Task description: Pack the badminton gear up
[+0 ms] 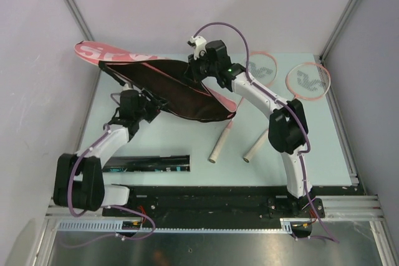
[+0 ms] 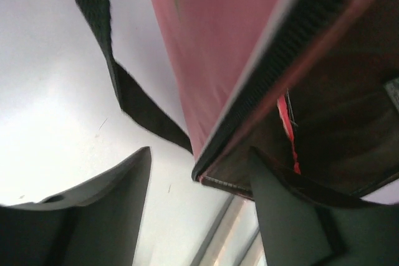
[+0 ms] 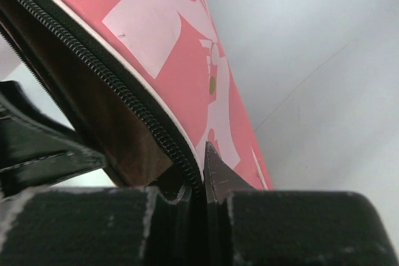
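Observation:
The pink bag (image 1: 103, 53) hangs lifted over the table with its dark inside (image 1: 174, 91) gaping. My right gripper (image 1: 199, 70) is shut on the bag's upper zipper edge (image 3: 140, 101), and its fingertips (image 3: 215, 175) pinch the rim. My left gripper (image 1: 148, 105) is at the lower edge, open. In the left wrist view the bag's zippered corner (image 2: 215, 169) sits between the spread fingers (image 2: 293, 210). Two pink-rimmed rackets (image 1: 262, 68) (image 1: 307, 81) lie at the right, with their pale handles (image 1: 221, 144) pointing toward me. A long black tube (image 1: 149, 163) lies near the front.
A black strap (image 2: 109, 48) dangles from the bag, to the left of my left gripper. Metal frame posts (image 1: 346, 14) and grey walls enclose the table. The black base rail (image 1: 206, 200) runs along the near edge.

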Robot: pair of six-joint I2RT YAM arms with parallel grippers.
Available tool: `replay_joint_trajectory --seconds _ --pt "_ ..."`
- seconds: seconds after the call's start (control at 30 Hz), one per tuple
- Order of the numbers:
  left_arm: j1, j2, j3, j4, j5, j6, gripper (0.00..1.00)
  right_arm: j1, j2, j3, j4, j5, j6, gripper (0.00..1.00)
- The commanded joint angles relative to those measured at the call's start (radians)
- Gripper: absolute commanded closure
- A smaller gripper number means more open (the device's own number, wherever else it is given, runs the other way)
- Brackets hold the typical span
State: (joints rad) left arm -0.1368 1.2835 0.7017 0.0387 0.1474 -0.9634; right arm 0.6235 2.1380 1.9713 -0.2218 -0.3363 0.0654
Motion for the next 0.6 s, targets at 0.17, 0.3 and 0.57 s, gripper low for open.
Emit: replay_joint_trajectory --seconds 0.17,0.3,0.57 --pt "-0.009 0.123 0.087 0.110 -0.057 -0.014 0.54 -0.018 -0.009 0.029 0.104 -0.125 0.103 1.00" --pt "-0.014 0.129 0.130 0.118 -0.089 0.034 0.60 -0.021 -0.004 0.024 0.122 -0.148 0.125 1.00" --pt "0.005 0.044 0.211 -0.014 -0.039 0.158 1.00 -0.079 0.043 0.055 0.087 -0.178 0.189 0.97"
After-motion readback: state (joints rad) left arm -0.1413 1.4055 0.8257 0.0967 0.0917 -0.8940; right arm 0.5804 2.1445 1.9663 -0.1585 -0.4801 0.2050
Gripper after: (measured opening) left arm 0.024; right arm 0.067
